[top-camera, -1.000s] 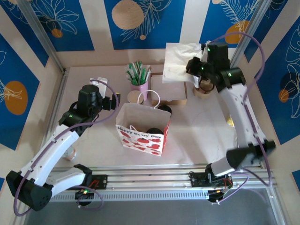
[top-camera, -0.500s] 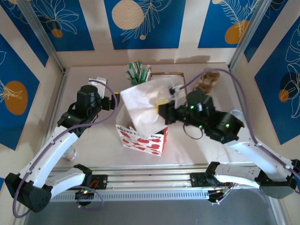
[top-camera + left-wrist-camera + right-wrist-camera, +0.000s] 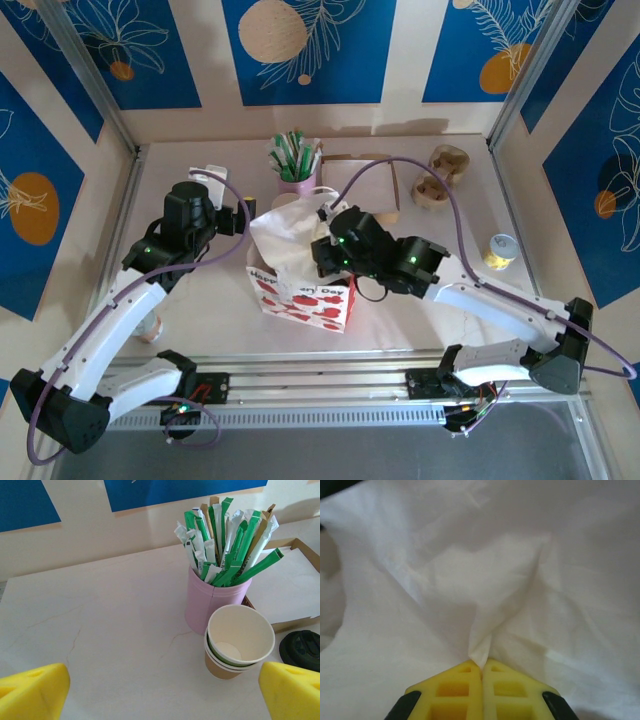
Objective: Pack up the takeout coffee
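Two risks stand out, and both sit at the bag. On the left, the left gripper [image 3: 236,216] hangs with its jaws wide and nothing between them. It faces the pink cup [image 3: 215,600] of green sticks and the tan cup [image 3: 220,667] just beside it, with a loose lid [image 3: 301,650] to the right of those. It touches none of them. The hazard there looks small: a careless swing forward could knock over the pink cup, which I judge top-heavy with sticks.

In the middle, the bag [image 3: 305,300] stands upright with a white sheet [image 3: 283,235] bunched over its mouth. I cannot place the coffee for certain; if it is in the bag, the sheet hides it. That is the first risk, since a blind push downward could tip a cup underneath or pop its lid. The second is the bag itself. It is light paper with nothing steadying it, so a sideways drag on the sheet could slide or topple it.

On the right, the right gripper [image 3: 481,666] is pinched tight on a fold of the sheet, just over the bag's mouth. If it lets go too high, the sheet may spring up and drape over the rim rather than settle inside. If it pulls away while clamped, the sheet comes out with it.
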Controlling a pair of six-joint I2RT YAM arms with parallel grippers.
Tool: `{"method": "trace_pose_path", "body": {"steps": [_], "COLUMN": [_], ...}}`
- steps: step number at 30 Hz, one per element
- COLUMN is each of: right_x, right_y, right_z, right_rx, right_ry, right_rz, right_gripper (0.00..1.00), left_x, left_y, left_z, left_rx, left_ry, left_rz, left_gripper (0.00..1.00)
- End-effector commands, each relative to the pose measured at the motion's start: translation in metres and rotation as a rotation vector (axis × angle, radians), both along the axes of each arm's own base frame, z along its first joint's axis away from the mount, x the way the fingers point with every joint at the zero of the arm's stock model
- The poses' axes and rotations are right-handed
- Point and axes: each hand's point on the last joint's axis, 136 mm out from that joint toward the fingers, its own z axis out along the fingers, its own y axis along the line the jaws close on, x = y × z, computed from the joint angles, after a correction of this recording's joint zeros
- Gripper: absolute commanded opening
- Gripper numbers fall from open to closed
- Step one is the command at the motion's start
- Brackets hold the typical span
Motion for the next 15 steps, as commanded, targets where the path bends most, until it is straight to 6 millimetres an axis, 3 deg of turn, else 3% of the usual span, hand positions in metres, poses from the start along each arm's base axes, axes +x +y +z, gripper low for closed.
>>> {"method": "trace_pose_path", "body": {"steps": [1,5,10,15], "right_x": [0.000,0.001,0.002,0.000], "right_y": [-0.003,-0.004,-0.010,-0.006], "right_z": [0.005,0.001,-0.023,-0.012], "right_rx": [-0.017,-0.028,-0.118,-0.062], "right_ry": [-0.007,0.001,0.082,0.065], "right_rz": [-0.049,-0.049,-0.082,-0.058], "right_gripper": [0.00,0.00,0.00,0.00], "left_x": [0.000,0.000,0.001,0.001], "left_y": [0.002,0.001,0.001,0.000], "left_z": [0.002,0.001,0.000,-0.001], "left_rx": [-0.009,-0.009,-0.008,-0.008], "left_ry": [-0.007,-0.005,0.001,0.002], "left_rz": [0.002,0.000,-0.001,-0.003], "left_gripper": [0.97,0.97,0.97,0.97]}}
